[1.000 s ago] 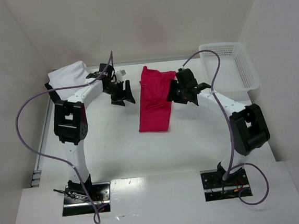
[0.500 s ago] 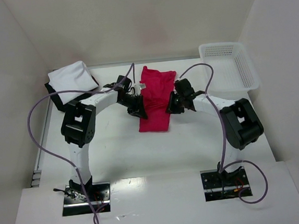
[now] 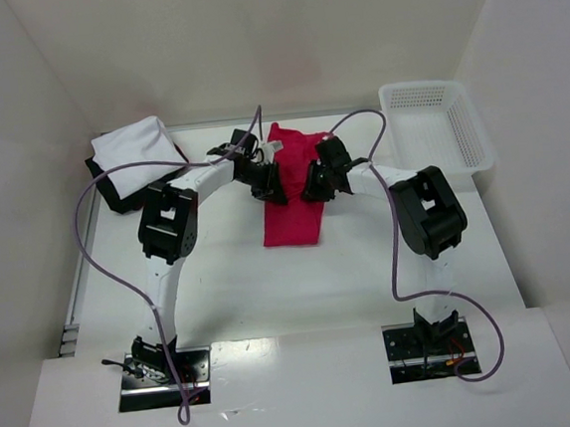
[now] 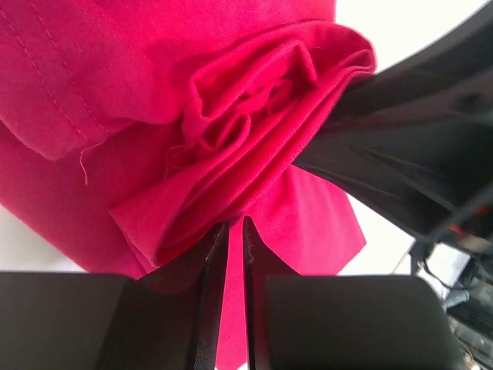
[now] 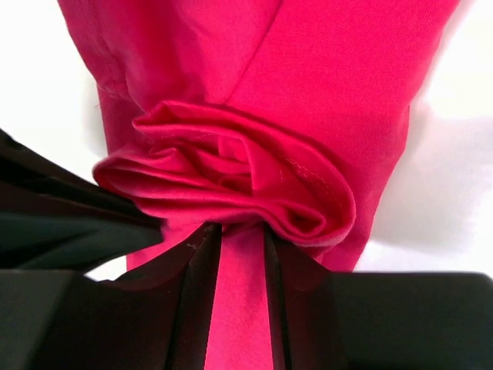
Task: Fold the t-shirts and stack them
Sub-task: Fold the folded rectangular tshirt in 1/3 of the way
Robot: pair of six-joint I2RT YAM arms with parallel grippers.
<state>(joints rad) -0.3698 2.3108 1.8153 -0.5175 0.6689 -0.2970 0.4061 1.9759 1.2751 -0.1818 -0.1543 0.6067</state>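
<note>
Top view: the red t-shirt [image 3: 293, 221] lies mid-table, near edge free, with open tabletop [image 3: 370, 266] toward the bases. The left gripper [image 3: 275, 186] and right gripper [image 3: 311, 185] meet at its middle.
Left wrist: the jaws pinch a bunched red fold.
Right wrist: the jaws are part open at the same bunch.

Matt, finely knitted cloth: red t-shirt [image 4: 115, 77]

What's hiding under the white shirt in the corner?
A black t-shirt peeks out from beneath the white t-shirt. Only its left and near edges show; the rest is covered by the white one.
</note>
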